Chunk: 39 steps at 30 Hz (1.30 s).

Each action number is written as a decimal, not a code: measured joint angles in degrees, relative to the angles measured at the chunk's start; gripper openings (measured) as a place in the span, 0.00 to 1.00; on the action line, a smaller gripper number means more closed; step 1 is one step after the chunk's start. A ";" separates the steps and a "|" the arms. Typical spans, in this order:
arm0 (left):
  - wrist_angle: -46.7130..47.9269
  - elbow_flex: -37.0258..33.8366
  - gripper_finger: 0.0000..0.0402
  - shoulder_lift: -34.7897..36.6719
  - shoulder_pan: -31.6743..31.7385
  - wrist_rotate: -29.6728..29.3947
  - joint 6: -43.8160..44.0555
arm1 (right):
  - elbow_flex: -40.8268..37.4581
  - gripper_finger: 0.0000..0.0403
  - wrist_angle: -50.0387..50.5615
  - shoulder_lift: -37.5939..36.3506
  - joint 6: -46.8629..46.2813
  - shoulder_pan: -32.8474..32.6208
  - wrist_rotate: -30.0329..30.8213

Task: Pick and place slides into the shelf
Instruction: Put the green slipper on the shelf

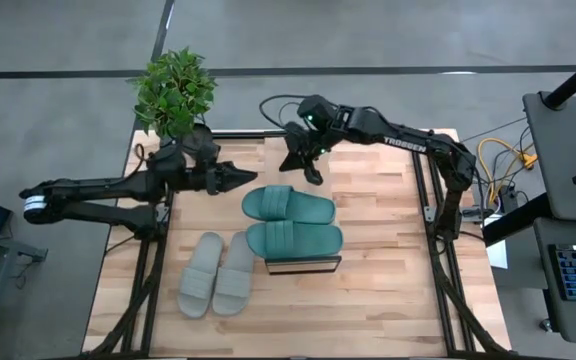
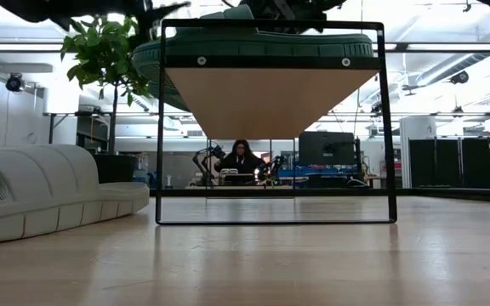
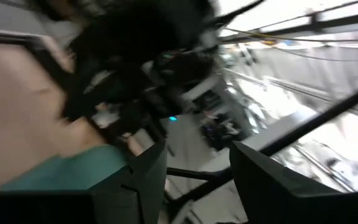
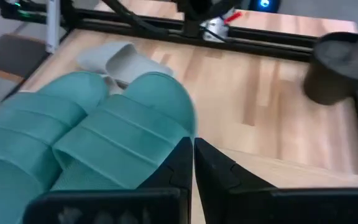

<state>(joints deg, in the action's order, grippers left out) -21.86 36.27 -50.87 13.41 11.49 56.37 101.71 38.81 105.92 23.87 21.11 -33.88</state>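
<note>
Two teal-green slides (image 1: 290,221) lie side by side on the shelf's wood top (image 2: 269,100), which stands on its thin black frame (image 2: 387,127). The grey-beige pair (image 1: 216,272) rests soles down on the table, to the shelf's left and nearer. My left gripper (image 1: 246,177) is open and points toward the far teal slide's left end (image 3: 67,171) without touching it. My right gripper (image 1: 314,172) is shut, just past the far teal slide's far rim (image 4: 166,106). My right gripper (image 4: 193,158) comes slanting down from the table's far side, with its shut fingertips close beside the far teal slide's rim (image 4: 188,127). Whether they touch it I cannot tell. The slide lies flat on the shelf.
A potted plant (image 1: 174,92) stands at the table's far left corner, close behind my left arm; its dark pot (image 4: 339,67) shows in the right wrist view. Bare tabletop (image 1: 388,250) lies right of the shelf. A person (image 2: 242,158) sits in the room beyond.
</note>
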 joint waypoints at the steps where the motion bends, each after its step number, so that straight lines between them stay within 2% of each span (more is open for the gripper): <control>1: 1.08 0.00 0.40 0.00 0.42 -0.31 -0.16 | 1.14 0.02 1.39 -0.07 0.54 0.01 1.23; 7: 6.50 0.15 0.40 0.56 2.75 -4.79 1.14 | 7.58 0.02 11.64 -1.74 4.04 0.13 9.70; 11: 14.96 0.17 0.40 0.87 3.40 -8.95 6.13 | 11.27 0.02 17.03 -2.20 4.23 0.28 10.18; 14: 20.79 0.13 0.39 0.77 3.54 -9.04 8.29 | 12.84 0.02 18.62 -2.76 4.23 0.14 10.13; 18: 21.92 0.13 0.30 0.27 3.55 -8.44 10.55 | 13.40 0.02 19.37 -3.47 4.47 0.19 10.15; 24: 22.05 0.13 0.04 -0.80 4.66 -9.12 10.89 | 13.34 0.02 19.49 -4.32 4.23 0.17 10.13; 33: 28.67 0.11 0.00 -4.47 5.66 -9.29 10.90 | 13.16 0.02 19.56 -4.32 4.25 0.17 10.09; 39: 28.37 0.15 0.00 -6.65 5.66 -8.84 10.90 | 13.03 0.02 19.78 -4.32 4.60 0.17 9.98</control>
<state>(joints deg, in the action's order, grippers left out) 6.50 36.42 -57.52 19.07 2.65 67.26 114.74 58.59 101.60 28.47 21.28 -23.90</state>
